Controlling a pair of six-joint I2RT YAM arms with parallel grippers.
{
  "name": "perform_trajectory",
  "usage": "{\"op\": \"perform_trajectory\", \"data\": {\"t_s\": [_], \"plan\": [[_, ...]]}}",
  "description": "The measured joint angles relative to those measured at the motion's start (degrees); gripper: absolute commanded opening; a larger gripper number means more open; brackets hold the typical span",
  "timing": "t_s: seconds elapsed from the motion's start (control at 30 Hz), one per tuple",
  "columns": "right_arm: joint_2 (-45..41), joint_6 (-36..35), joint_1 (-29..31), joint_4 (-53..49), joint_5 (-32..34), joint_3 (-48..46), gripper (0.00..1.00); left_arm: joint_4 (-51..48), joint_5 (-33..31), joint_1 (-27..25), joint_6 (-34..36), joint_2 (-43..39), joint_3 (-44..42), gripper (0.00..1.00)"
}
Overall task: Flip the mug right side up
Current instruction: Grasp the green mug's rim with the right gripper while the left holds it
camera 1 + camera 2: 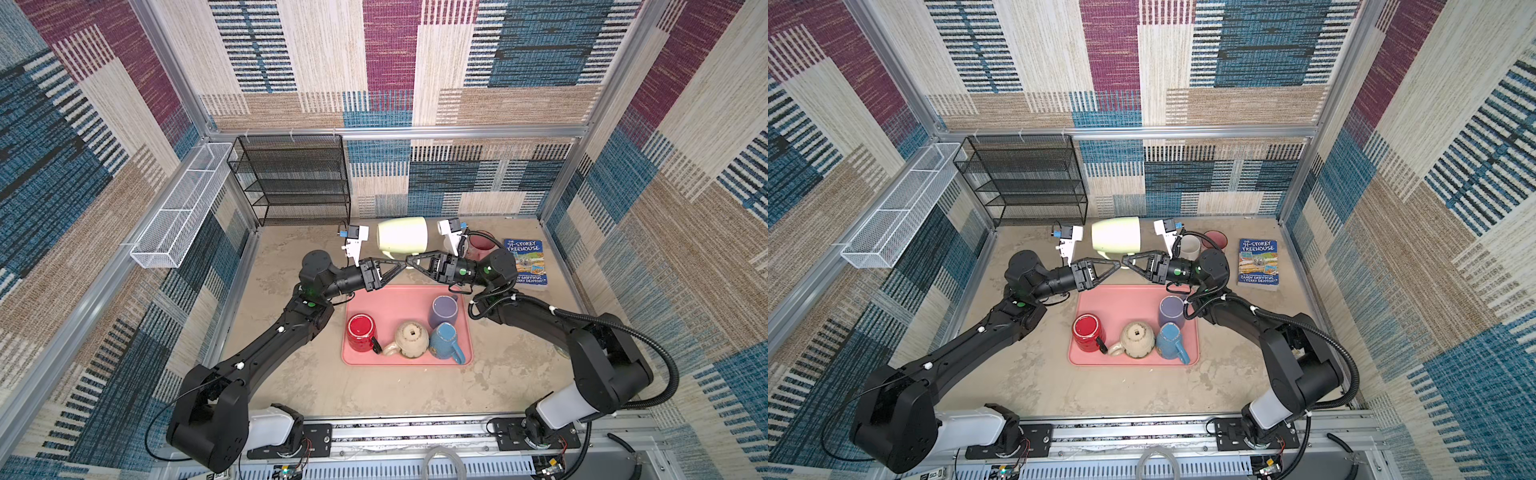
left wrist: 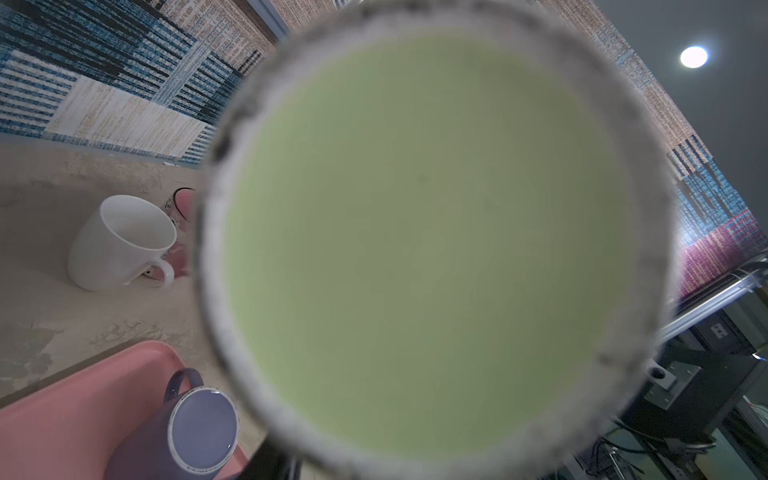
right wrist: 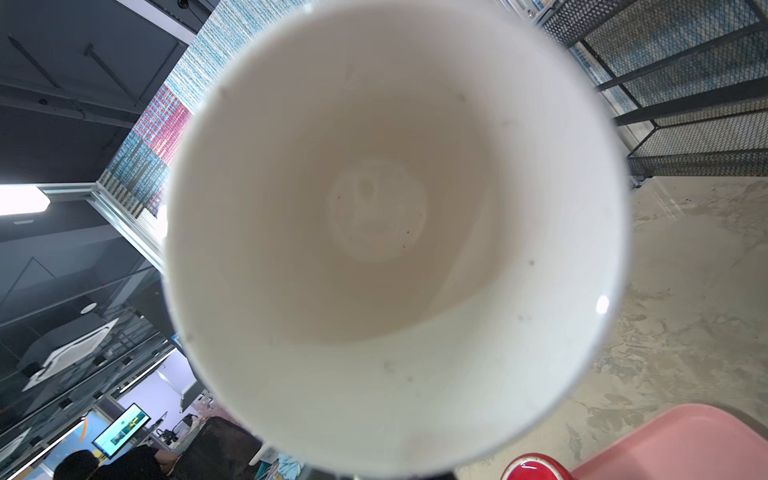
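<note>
Behind the pink tray [image 1: 399,297], up off the counter [image 1: 291,374]: pale green mug [image 1: 402,237] on its side in the air, neither upright nor inverted.
- Mouth points toward the right arm. The right wrist view looks straight into the white interior [image 3: 395,232].
- Base points toward the left arm. The left wrist view is filled by the green underside [image 2: 432,232] with its rough unglazed ring.
- Handle on the side nearest the tray.

Left hand [image 1: 401,264] and right hand [image 1: 410,261] come in from opposite sides. Their tips nearly meet just under the mug by the handle, in both top views. Both hands are seen edge-on from above, and the mug hides them in the wrist views. The right hand is clamped. Cannot tell whether the left is apart or clamped, nor which one carries the mug.

On the tray: red mug [image 1: 360,332], beige mug [image 1: 410,338] bottom-up, blue mug [image 1: 444,343], purple mug [image 1: 444,311].

Right rear of the counter: white mug [image 1: 1190,247], pink mug [image 1: 482,245], book [image 1: 524,261] lying flat.
</note>
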Motion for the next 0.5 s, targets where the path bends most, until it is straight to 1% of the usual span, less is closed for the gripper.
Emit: {"op": "perform_trajectory", "data": {"t_s": [0.03,0.13,0.17,0.3,0.4,0.5], "plan": [[-1.0,-1.2,-0.1,-1.9,0.0,0.0,0.0,-1.7,-0.1,0.2,0.9,-0.9,0.2,0.89],[-4.0,-5.4,-0.5,-8.3,0.2,0.0,0.0,-7.2,-1.4,0.5,3.3,-3.7,0.9,0.95],[-5.2,-7.4,-0.8,-11.6,0.4,0.1,0.0,-9.4,-1.7,0.5,4.6,-4.9,1.3,0.99],[-8.2,-15.9,-1.3,-27.6,2.9,3.8,0.0,-18.1,-3.4,0.9,9.3,-8.7,3.2,1.0],[-9.4,-23.2,-1.4,-40.9,6.7,8.4,0.0,-25.8,-5.8,0.9,13.3,-11.2,4.7,0.99],[-9.5,-30.0,-1.4,-53.7,12.3,13.3,0.0,-34.2,-8.7,1.0,17.7,-13.0,6.5,1.0]]}}
